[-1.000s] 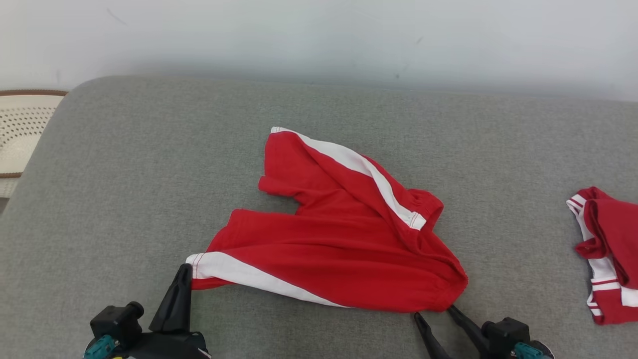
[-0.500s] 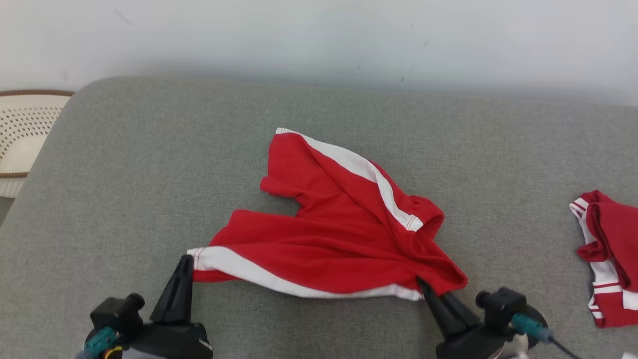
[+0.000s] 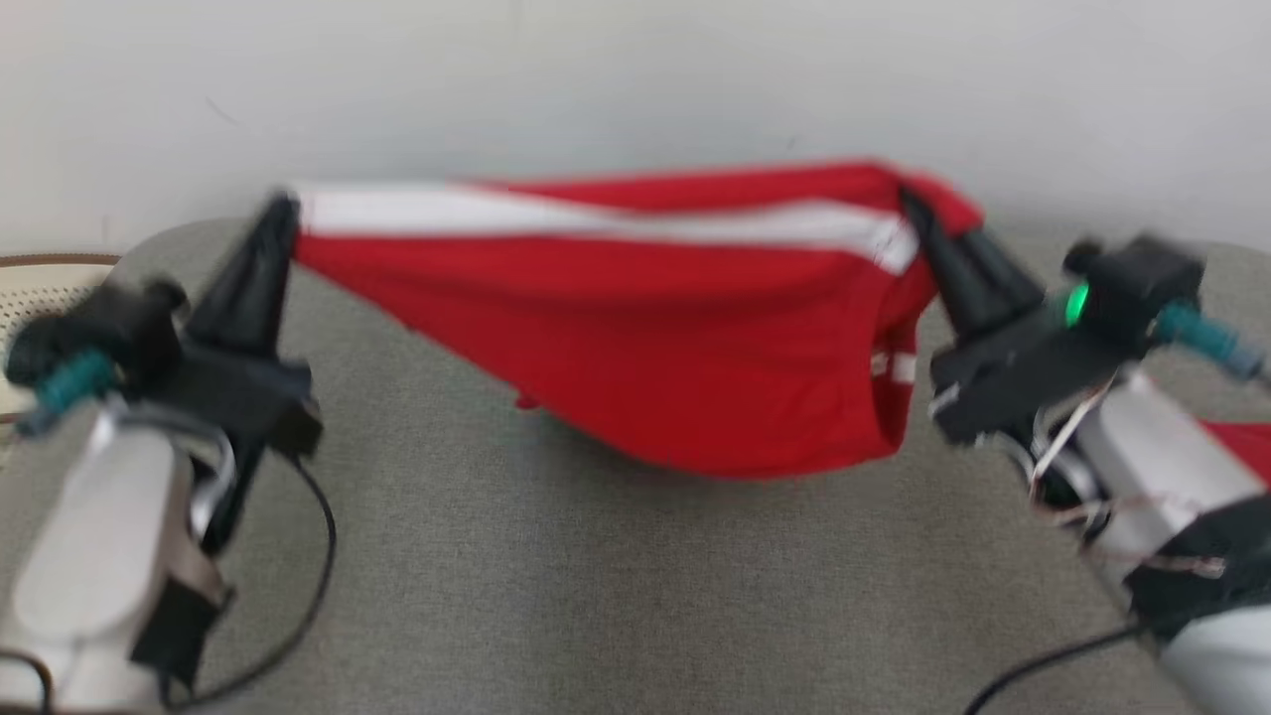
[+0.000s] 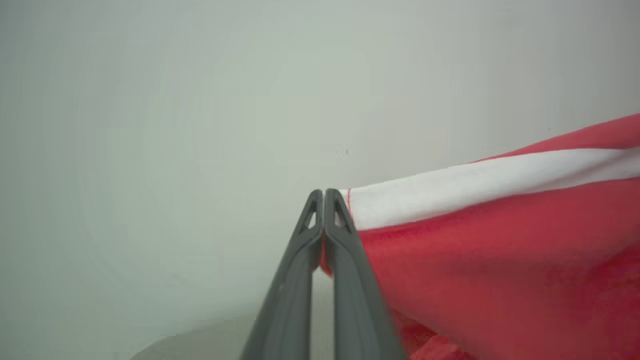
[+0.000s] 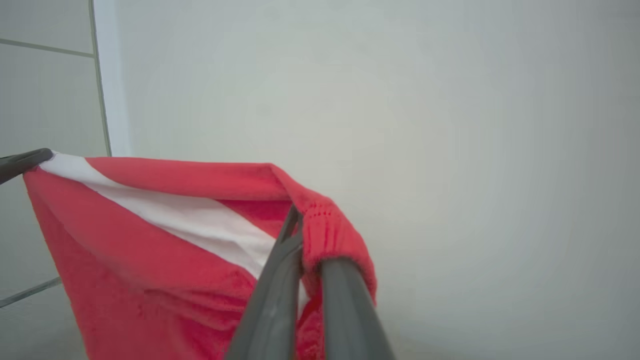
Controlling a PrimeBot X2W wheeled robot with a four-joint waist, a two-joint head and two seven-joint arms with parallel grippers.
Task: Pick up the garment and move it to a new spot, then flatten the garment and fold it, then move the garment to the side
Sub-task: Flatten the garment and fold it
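A red garment [image 3: 675, 348] with a white stripe hangs stretched between two grippers above a grey padded surface [image 3: 596, 596], in front of a pale wall [image 3: 635, 79]. The left gripper [image 3: 283, 211] pinches the striped left corner with its fingers pressed together. The right gripper [image 3: 908, 202] is clamped on the gathered elastic edge at the right end, and the head view is blurred.

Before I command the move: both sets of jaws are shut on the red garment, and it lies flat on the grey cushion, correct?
Not flat. The head view shows the red garment raised, hanging stretched between the left gripper and the right gripper over the grey cushion. Both sets of jaws are shut on it, as you said.
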